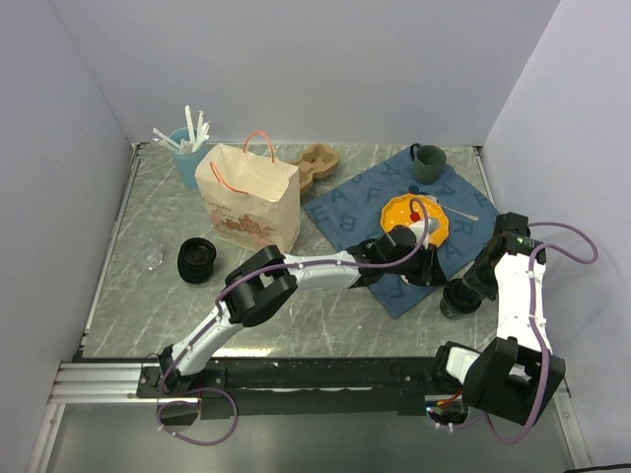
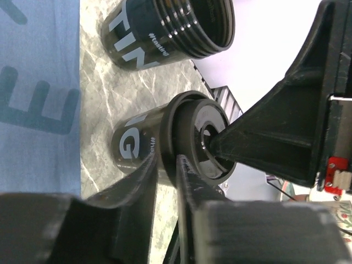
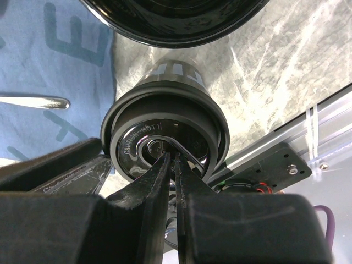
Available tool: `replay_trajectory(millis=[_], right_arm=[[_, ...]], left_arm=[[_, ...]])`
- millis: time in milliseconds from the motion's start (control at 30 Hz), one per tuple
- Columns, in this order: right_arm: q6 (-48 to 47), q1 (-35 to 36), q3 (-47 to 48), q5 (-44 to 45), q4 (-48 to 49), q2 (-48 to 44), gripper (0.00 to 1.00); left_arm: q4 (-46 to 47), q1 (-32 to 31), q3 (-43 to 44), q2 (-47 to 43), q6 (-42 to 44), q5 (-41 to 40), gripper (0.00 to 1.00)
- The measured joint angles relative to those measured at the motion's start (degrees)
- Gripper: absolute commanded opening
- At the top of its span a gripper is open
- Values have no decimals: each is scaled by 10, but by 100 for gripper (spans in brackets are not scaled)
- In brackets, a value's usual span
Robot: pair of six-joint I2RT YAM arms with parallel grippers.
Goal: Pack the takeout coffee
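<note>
Partly, the right gripper hides the takeout coffee.

A blue cloth printed with darker letters lies askew on a grey marbled table. A teal mug stands upright on the cloth's far corner. An orange bowl with a wavy rim sits near the cloth's middle, with something red inside. A spoon lies flat on the cloth, just right of the bowl. A brown cardboard cup carrier rests just beyond the cloth's far left edge. Well left of the cloth stands a light-blue cup of white sticks. A small clear object lies nearer, also well left.
</note>
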Motion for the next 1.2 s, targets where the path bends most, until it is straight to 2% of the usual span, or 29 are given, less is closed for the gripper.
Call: replay_trajectory(millis=[200,367,533,1000,1200], right_arm=[[-3,-1,0,-8,8,0,15],[-4,-2,0,-8,9,0,15],[-4,-2,0,-8,9,0,15],[-4,-2,0,-8,9,0,15],[-4,-2,0,-8,9,0,15]], left_arm=[[11,16,-22,-6,-12,26,50],[3,25,-23,-7,-4,39,50],[-8,23,-23,-7,8,45,43],[-20,13,-23,-13,23,48,43],[-23,9,-23,-21,31,43,41]])
